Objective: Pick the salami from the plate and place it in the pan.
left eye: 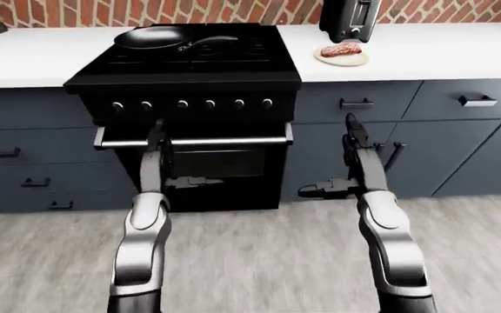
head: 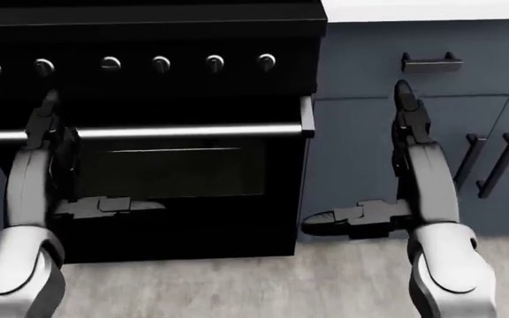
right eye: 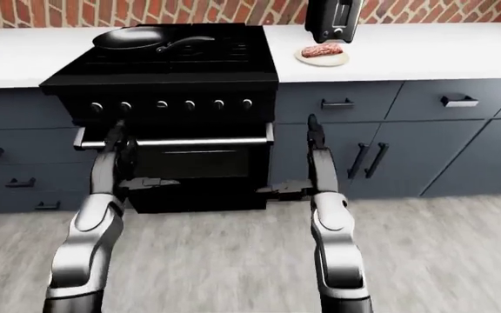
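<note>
The salami is seen lying on a small pale plate on the white counter, toward one o'clock in the left-eye view, just below a dark toaster. The black pan is set on the black stove toward eleven o'clock, its handle pointing to three o'clock; pan and plate are well apart, with the stove's right burners between them.

Both arms are raised ahead of the robot, neither touching anything. The left hand is held before the oven's silver bar handle, its fingers extended upward and together, with one digit jutting sideways toward three o'clock lower down. The right hand is held before the blue-grey cabinet doors beside the oven (its fingers likewise straight and unclenched, the sideways digit pointing toward nine o'clock). Nothing is gripped by either hand.

A row of knobs is shown across the stove's face in the head view, and grey plank flooring fills the lower part of the eye views.
</note>
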Controlling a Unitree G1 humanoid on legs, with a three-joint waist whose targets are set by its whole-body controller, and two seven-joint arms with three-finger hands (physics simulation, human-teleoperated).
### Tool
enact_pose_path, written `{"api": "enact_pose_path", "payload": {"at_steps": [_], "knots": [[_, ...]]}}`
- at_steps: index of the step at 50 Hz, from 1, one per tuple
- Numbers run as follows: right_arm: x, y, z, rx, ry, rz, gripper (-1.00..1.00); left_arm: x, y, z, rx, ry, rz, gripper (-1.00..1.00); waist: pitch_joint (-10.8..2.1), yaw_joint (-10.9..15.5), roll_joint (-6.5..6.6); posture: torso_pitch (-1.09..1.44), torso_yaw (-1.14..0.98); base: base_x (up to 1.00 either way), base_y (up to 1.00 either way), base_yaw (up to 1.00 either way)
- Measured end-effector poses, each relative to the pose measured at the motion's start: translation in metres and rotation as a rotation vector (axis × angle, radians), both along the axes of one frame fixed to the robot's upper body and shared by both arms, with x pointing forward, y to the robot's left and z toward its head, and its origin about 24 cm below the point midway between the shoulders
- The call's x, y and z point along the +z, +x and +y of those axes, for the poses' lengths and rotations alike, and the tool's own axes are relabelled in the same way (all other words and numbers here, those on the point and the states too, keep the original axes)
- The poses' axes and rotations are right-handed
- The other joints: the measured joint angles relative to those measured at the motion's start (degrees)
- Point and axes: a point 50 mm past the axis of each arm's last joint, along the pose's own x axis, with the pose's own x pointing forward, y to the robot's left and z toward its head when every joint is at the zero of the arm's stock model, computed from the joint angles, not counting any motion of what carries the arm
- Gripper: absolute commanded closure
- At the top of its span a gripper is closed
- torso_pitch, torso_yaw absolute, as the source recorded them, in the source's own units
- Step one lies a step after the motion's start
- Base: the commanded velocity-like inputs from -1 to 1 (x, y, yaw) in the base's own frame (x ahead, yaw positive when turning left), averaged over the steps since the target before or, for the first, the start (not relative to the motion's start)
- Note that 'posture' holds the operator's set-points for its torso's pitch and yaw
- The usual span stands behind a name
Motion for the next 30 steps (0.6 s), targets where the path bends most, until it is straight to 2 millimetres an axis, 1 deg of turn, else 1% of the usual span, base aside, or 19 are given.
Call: {"api": "enact_pose_path", "payload": {"at_steps": [3, 7, 10, 13, 18, 24, 27, 30], "knots": [[0.02, 0.003, -0.001, 0.01, 0.004, -0.01, -1.0, 0.011, 0.004, 0.005, 0.015, -0.008, 0.001, -1.0, 0.1, -0.01, 0.05, 0.0, 0.0, 0.0, 0.0, 0.0], [0.041, 0.007, 0.004, 0.028, -0.001, -0.01, -1.0, 0.027, 0.008, 0.003, 0.009, -0.011, 0.0, -1.0, 0.1, 0.05, -0.06, 0.0, 0.0, 0.0, 0.0, 0.0], [0.053, 0.007, 0.011, 0.05, 0.009, -0.003, -1.0, 0.038, 0.006, 0.0, -0.004, -0.015, -0.013, -1.0, 0.29, 0.04, -0.02, 0.0, 0.0, 0.0, 0.0, 0.0], [0.071, 0.006, 0.009, 0.047, 0.018, -0.017, -1.0, 0.049, 0.004, -0.002, -0.017, -0.011, -0.023, -1.0, 0.6, 0.22, 0.06, 0.0, 0.0, 0.0, 0.0, 0.0], [0.1, -0.002, 0.001, 0.012, 0.022, -0.074, -1.0, 0.072, 0.0, 0.0, -0.008, 0.003, -0.042, -1.0, 0.83, 0.23, -0.02, 0.0, 0.0, 0.0, 0.0, 0.0], [0.129, -0.019, -0.001, 0.006, 0.022, -0.133, -1.0, 0.107, -0.016, -0.002, -0.021, 0.014, -0.111, -1.0, 1.21, 0.23, 0.07, 0.0, 0.0, 0.0, 0.0, 0.0], [0.139, -0.024, 0.001, 0.021, 0.022, -0.152, -1.0, 0.116, -0.02, -0.002, -0.031, 0.013, -0.131, -1.0, 1.29, 0.23, 0.2, 0.0, 0.0, 0.02, 0.0, 0.0], [0.146, -0.03, 0.0, 0.026, 0.026, -0.154, -1.0, 0.116, -0.022, -0.003, -0.032, 0.009, -0.108, -1.0, 1.36, 0.14, 0.32, 0.0, 0.0, 0.13, 0.0, 0.0]]}}
